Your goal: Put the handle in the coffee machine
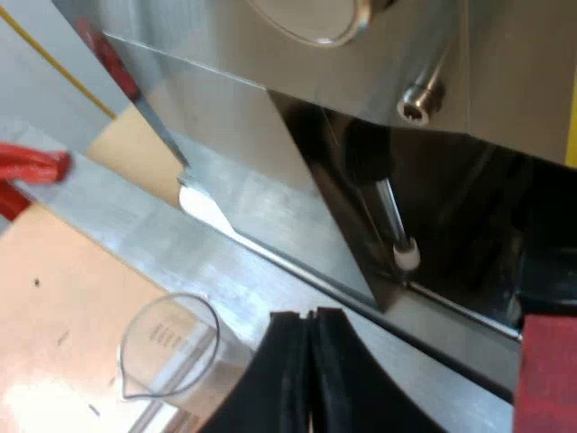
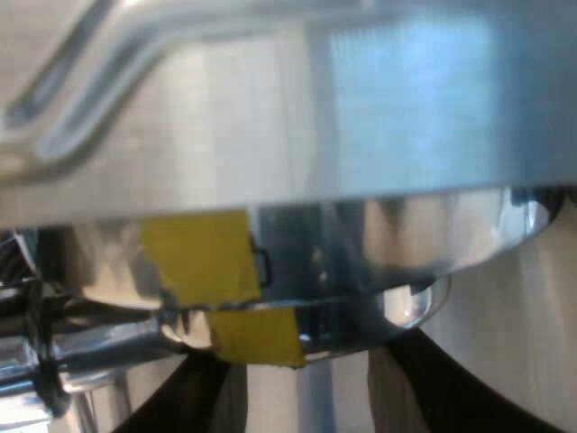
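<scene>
Mostly the espresso machine (image 1: 270, 108) is what the left wrist view looks at. Its brushed steel side panel runs down to a sharp lower corner, and beside that a dark recess opens at its front. Below the panel a steel ledge (image 1: 135, 225) runs along the machine's foot and meets the pale table (image 1: 54, 298) in a straight edge.

From the right wrist, a broad steel face (image 2: 270, 135) hangs very close, ending in a long straight lower edge. A rounded metal part (image 2: 406, 271), mirror-bright, is tucked right under that edge. I cannot tell whether it is the holder's bowl or the machine's own fitting. Almost no room is left between camera and metal here.

At the machine's front a dark piece ends in a red block, which looks like the handle (image 1: 545, 379). Whether it is locked in I cannot tell.

The measuring glass (image 1: 171, 347) stands upright on the table by the ledge's edge, just beside the left gripper (image 1: 311, 317). Bare table lies open on its far side.

The left gripper is clenched on nothing, its tips pressed together over the ledge and well clear of the recess. The right gripper (image 2: 306, 397) sits just under the rounded part — clenched or released, I cannot tell.

The steam wand (image 1: 394, 216) hangs tilted inside the recess, its white tip just above the recess floor. Yellow tape (image 2: 198, 257) sticks to the rounded part.
</scene>
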Robot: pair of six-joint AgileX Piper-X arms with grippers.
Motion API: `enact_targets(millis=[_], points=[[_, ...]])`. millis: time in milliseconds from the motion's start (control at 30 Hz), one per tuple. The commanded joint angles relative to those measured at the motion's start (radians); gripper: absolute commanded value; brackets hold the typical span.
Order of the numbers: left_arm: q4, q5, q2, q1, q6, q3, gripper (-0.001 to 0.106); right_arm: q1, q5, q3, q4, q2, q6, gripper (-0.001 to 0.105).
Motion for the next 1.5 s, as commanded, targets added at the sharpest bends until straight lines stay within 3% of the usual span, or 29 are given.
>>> enact_targets(millis=[33, 333, 700, 1067, 1267, 1500], points=[[0.046, -0.046, -0.007, -0.034, 0.009, -0.018, 0.001, -0.001, -0.023, -0.029, -0.127, -0.05, -0.032, 0.035], [0.127, -0.176, -0.007, -0.093, 0.104, -0.018, 0.001, -0.001, -0.023, -0.029, -0.127, -0.05, -0.032, 0.035], [0.167, -0.198, 0.016, -0.102, 0.123, -0.018, 0.001, -0.001, -0.039, -0.029, -0.121, -0.05, -0.032, 0.035], [0.305, -0.159, 0.017, -0.102, 0.144, -0.018, 0.001, -0.001, -0.044, -0.029, -0.121, -0.05, -0.054, 0.035], [0.399, -0.072, 0.017, -0.102, 0.139, -0.05, 0.001, -0.001, -0.044, -0.029, -0.121, -0.05, -0.054, 0.035], [0.446, -0.006, 0.017, -0.102, 0.035, -0.057, 0.001, -0.001, -0.044, -0.029, -0.121, -0.05, -0.138, 0.035]])
